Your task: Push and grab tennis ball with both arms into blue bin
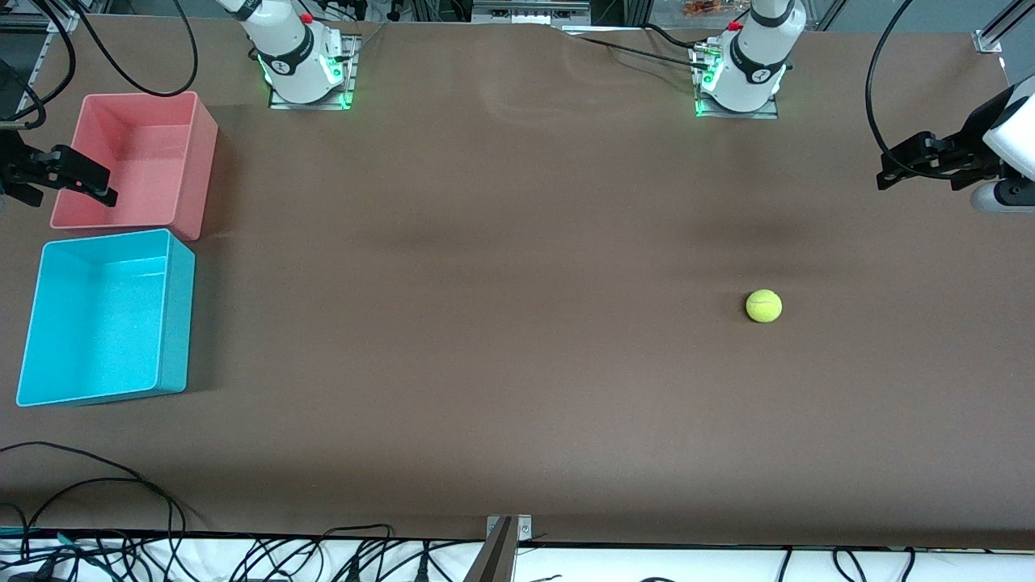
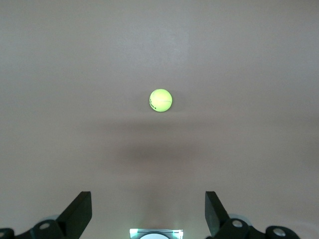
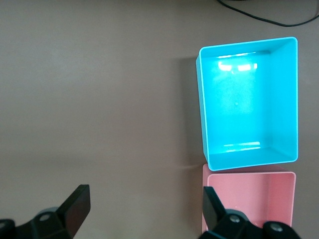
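Front view, left claw (image 1: 889, 170): raised over the desk (image 1: 501, 283) at the left arm's end, holding nothing.
Front view, right claw (image 1: 101, 190): over the pink bin (image 1: 202, 137), empty.
Front view, tennis ball (image 1: 763, 306): fuzzy yellow-green sphere on the desk, toward the left arm's end.
Front view, blue bin (image 1: 174, 323): thin-walled cyan rectangle, nearer the camera than the pink bin.
Left wrist view, left claw (image 2: 148, 211): spread wide; ball (image 2: 160, 100) well apart.
Right wrist view, right claw (image 3: 144, 209): spread wide; blue bin (image 3: 204, 109) empty, just beside the pink bin (image 3: 249, 175).

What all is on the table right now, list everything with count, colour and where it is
tennis ball: one, yellow-green, on the table toward the left arm's end
blue bin: one, cyan-blue, at the right arm's end, nothing in it
pink bin: one, pink-red, beside the blue bin, farther from the front camera
table: one, brown
left gripper: one, black, open, up over its end of the table
right gripper: one, black, open, up over the pink bin's edge
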You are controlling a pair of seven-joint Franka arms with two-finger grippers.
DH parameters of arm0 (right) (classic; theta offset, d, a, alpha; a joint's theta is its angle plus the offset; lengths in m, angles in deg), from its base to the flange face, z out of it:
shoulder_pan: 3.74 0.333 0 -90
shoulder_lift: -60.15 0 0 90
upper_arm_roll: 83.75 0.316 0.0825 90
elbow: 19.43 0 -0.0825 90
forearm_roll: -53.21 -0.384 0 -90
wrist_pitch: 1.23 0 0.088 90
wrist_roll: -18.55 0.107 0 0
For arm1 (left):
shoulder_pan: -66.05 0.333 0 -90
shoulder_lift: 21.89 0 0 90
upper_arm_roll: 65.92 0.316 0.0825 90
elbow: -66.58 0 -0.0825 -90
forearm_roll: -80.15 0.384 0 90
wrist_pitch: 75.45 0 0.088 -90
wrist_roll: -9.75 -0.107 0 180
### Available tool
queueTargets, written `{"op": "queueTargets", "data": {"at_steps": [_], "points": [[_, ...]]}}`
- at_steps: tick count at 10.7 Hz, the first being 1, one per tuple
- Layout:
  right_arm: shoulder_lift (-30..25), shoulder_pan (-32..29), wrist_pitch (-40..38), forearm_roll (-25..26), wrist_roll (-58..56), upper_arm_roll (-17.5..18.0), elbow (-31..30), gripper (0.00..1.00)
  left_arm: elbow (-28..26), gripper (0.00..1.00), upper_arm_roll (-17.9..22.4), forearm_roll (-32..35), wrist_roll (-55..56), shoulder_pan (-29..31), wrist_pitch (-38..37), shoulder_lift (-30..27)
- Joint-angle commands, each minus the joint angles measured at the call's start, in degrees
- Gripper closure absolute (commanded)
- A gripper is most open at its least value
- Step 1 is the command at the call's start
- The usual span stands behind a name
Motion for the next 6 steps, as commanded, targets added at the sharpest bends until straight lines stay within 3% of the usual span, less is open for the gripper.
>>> {"op": "queueTargets", "data": {"at_steps": [1, 6], "points": [[0.28, -0.06, 0.98, -0.75, -0.53, -0.02, 0.86, 0.0, 1.13, 0.0, -0.29, 0.86, 0.05, -0.56, -0.01, 0.38], [0.28, -0.06, 0.45, -0.75, -0.53, -0.02, 0.77, 0.0, 1.05, 0.0, -0.74, 1.47, 0.05, -0.47, 0.61, 0.38]]}}
